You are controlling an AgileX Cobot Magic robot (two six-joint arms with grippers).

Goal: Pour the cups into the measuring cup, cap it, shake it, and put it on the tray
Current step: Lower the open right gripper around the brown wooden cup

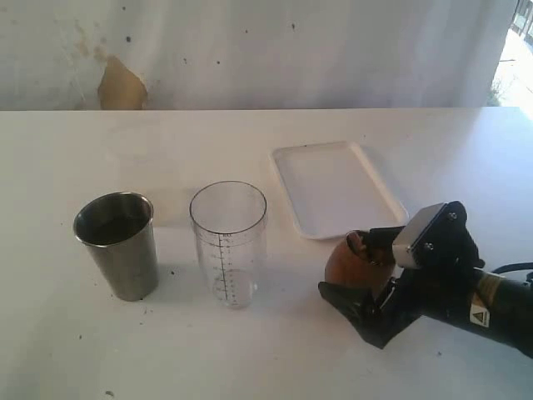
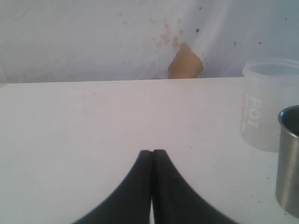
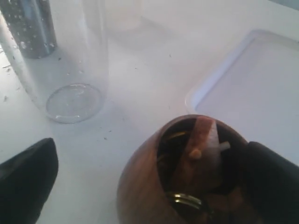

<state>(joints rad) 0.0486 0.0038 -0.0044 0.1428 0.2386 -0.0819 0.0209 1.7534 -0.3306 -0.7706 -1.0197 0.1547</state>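
Note:
The round-bellied brown wooden cup (image 1: 346, 265) stands on the white table just in front of the tray (image 1: 337, 187). My right gripper (image 1: 363, 268) is open around it, one finger on each side. In the right wrist view the cup (image 3: 147, 182) holds small bits and metal rings, with a gap between it and one finger (image 3: 28, 175). The clear measuring cup (image 1: 229, 242) stands empty mid-table, and the steel tumbler (image 1: 117, 246) stands to its left. My left gripper (image 2: 152, 153) is shut on nothing, high over bare table, with the steel tumbler (image 2: 289, 163) beside it.
A faint translucent plastic cup (image 2: 268, 105) with printed letters stands behind the steel tumbler. The tray's rim (image 3: 205, 88) lies close beyond the wooden cup. A stained white backdrop (image 1: 250, 50) closes off the table's far edge. Dark specks dot the tabletop.

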